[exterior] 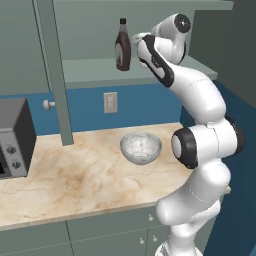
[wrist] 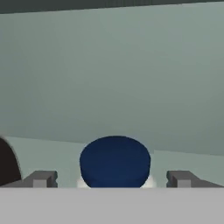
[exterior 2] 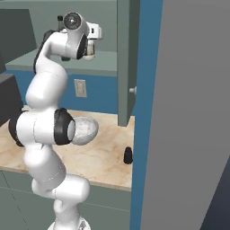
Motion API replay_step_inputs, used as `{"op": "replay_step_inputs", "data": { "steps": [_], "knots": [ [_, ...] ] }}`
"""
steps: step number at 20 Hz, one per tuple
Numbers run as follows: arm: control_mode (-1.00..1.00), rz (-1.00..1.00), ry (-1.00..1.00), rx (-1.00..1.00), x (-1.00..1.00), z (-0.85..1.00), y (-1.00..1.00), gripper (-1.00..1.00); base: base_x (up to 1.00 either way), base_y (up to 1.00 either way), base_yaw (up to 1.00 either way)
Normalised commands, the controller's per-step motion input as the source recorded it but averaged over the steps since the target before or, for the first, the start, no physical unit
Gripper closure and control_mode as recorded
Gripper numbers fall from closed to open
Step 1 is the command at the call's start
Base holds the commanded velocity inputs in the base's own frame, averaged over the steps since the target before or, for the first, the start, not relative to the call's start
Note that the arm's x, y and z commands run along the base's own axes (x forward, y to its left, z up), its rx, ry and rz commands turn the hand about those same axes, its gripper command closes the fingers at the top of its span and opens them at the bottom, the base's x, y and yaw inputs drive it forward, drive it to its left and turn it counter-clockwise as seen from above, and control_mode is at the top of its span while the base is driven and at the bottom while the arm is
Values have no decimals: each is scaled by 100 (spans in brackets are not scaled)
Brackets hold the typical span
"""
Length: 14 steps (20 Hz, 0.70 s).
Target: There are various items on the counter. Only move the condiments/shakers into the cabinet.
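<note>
Blue-lidded jar between parted fingers.

Arm raised high, pincer spread.

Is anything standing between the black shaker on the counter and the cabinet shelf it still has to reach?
Nothing visible sits directly over the black shaker. The open cabinet door hangs beside its path, and the shelf already holds the syrup bottle and the blue-lidded jar, where the end effector is.
</note>
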Motion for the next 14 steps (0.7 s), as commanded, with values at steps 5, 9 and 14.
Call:
{"op": "replay_step_inputs", "data": {
  "steps": [5, 9, 14],
  "knots": [
    [-100, -4, -4, 0, -99, -6, 0, -100, 0, 0, 0],
    [-100, -8, 7, -2, -100, -54, -2, -100, 0, 0, 0],
    [-100, -12, 25, -1, -100, -79, -11, -100, 0, 0, 0]
  ]
}}
